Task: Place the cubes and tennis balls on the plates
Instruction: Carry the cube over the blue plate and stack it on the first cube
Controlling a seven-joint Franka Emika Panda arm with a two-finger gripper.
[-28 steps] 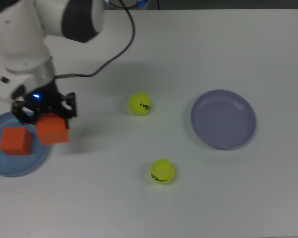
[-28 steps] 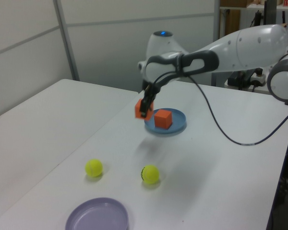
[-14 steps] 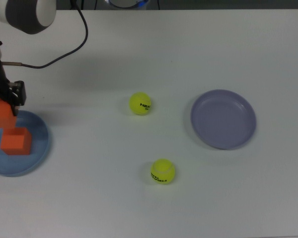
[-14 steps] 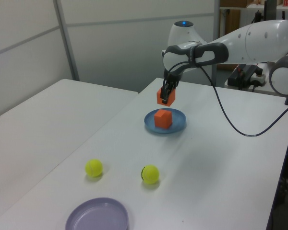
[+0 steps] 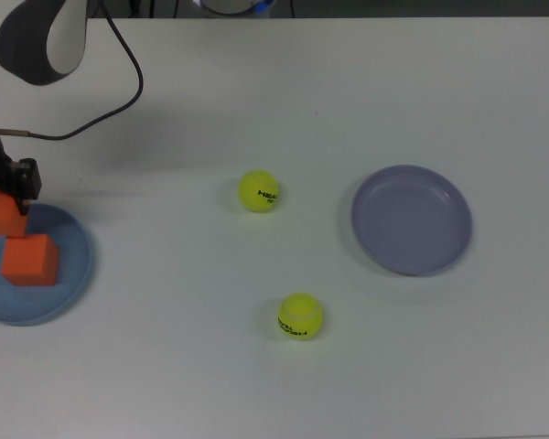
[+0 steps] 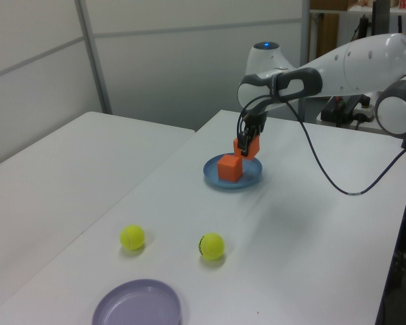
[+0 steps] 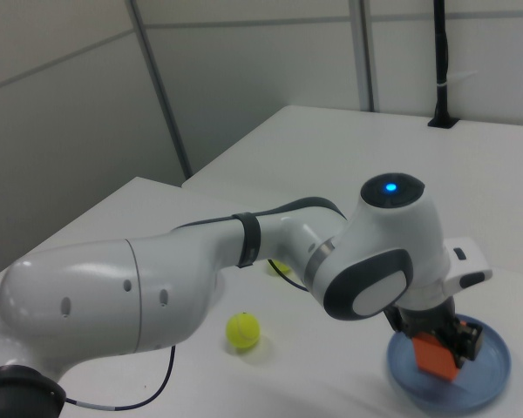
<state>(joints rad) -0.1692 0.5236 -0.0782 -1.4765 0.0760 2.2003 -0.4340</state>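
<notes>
Gripper point(image 6: 247, 144) closed on one orange cube point(image 6: 247, 145) (second cube point(image 6: 229, 168) just beside) above light blue plate point(image 6: 253, 177).

A broad white surface point(image 6: 311, 223) fills the scene, matte and evenly lit. A second white table point(image 6: 61, 169) stands just beside it, a narrow gap between them. Behind run pale grey wall panels point(image 6: 162, 61) divided by a slanted metal post point(image 6: 95, 57). In the right view a black pole point(image 7: 439, 61) rises at the far edge.
</notes>
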